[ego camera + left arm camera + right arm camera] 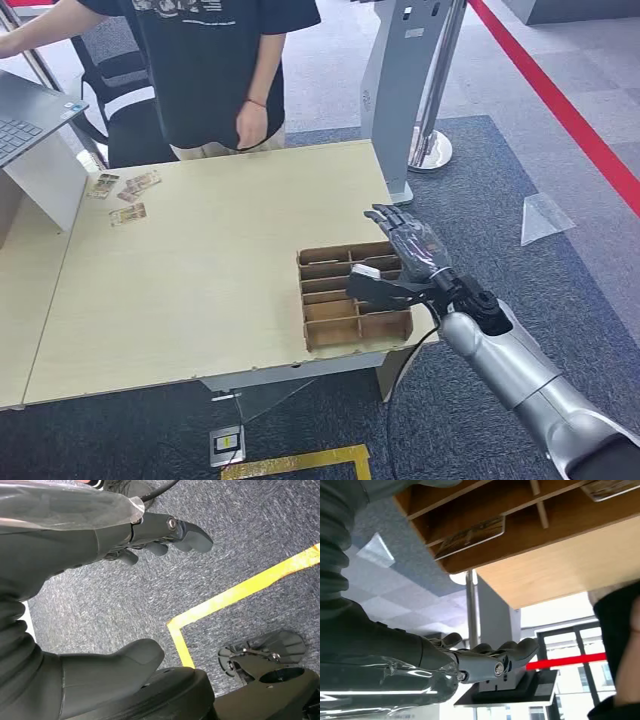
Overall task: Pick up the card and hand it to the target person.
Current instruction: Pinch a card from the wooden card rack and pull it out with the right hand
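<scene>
We judge the task to be at its beginning: no card is in our hands yet, so the pick and the hand-over are both left to do. Our right hand (404, 262) hovers over the right side of the wooden divided tray (317, 336), which sits at the near right corner of the table (211, 270); its fingers are stretched out and apart, and it holds nothing. In the right wrist view we see one card (471, 536) lying in a compartment of the tray, and a part of a second card (608, 487) in another compartment. Our left hand (124, 537) hangs low over the carpet beside yellow floor tape (241, 591), fingers loosely apart and with nothing in them. We count one tray, about four loose cards (124, 196) at the far left of the table, one laptop (26, 115) at the far left, and one person (219, 70) standing behind the far edge, a hand (251, 125) hanging near the table.
</scene>
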Robot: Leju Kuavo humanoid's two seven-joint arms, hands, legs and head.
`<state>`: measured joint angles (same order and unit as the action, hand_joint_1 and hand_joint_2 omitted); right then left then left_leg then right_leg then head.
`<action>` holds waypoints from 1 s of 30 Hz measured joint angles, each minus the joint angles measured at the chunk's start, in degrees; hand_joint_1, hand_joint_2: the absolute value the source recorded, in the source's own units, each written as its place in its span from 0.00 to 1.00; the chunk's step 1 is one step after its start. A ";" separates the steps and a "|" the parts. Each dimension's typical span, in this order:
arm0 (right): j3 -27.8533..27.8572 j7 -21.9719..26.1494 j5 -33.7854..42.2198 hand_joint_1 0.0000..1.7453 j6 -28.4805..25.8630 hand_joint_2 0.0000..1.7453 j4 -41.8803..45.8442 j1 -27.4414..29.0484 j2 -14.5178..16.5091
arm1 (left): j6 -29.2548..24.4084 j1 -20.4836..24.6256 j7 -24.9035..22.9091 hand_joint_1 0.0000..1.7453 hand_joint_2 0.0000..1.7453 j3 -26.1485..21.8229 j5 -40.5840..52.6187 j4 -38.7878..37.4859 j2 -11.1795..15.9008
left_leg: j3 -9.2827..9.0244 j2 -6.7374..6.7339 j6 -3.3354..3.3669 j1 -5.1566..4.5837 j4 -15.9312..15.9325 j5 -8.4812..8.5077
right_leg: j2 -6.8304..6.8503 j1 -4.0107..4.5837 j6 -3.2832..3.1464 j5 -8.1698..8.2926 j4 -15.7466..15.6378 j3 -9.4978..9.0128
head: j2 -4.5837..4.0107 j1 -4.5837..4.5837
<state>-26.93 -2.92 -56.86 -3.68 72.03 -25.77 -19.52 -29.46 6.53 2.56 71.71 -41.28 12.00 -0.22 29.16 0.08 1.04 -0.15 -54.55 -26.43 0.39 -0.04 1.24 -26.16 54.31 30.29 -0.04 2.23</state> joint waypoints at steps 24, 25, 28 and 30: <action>-2.00 -7.07 -8.85 0.02 3.25 1.00 1.71 -0.95 -0.44 | 0.11 0.03 -0.76 0.00 1.00 0.02 -0.01 0.00 -0.09 | 0.04 0.01 0.00 0.00 0.01 0.00 | 0.02 0.00 0.01 -0.01 0.00 0.01 | 0.00 0.00; -2.09 -7.08 -8.91 0.03 3.24 1.00 1.71 -0.95 -0.44 | 0.10 0.03 -0.76 0.00 1.00 0.02 -0.01 0.00 -0.09 | 0.04 0.01 0.00 0.00 0.01 0.00 | 0.02 0.00 0.01 -0.01 0.00 0.01 | 0.00 0.00; -2.28 -7.09 -9.01 0.09 3.24 1.00 1.71 -0.94 -0.44 | 0.04 0.03 -0.76 0.00 1.00 0.02 -0.01 0.00 -0.09 | 0.04 0.01 0.00 0.00 0.01 0.00 | 0.02 0.00 0.01 -0.01 0.00 0.01 | 0.00 0.00; -2.42 -7.11 -9.05 0.18 3.24 1.00 1.71 -0.94 -0.44 | 0.03 0.03 -0.76 0.00 1.00 0.02 -0.01 0.00 -0.09 | 0.04 0.01 0.00 0.00 0.01 0.00 | 0.02 0.00 0.01 -0.01 0.00 0.02 | 0.00 0.00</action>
<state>-29.35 -10.04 -65.91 -0.44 73.75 -26.71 -19.96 -29.44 6.56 1.79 71.73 -41.29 12.00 -0.31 29.20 0.09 1.05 -0.14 -54.55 -26.43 0.41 -0.04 1.24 -26.17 54.32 30.31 -0.04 2.23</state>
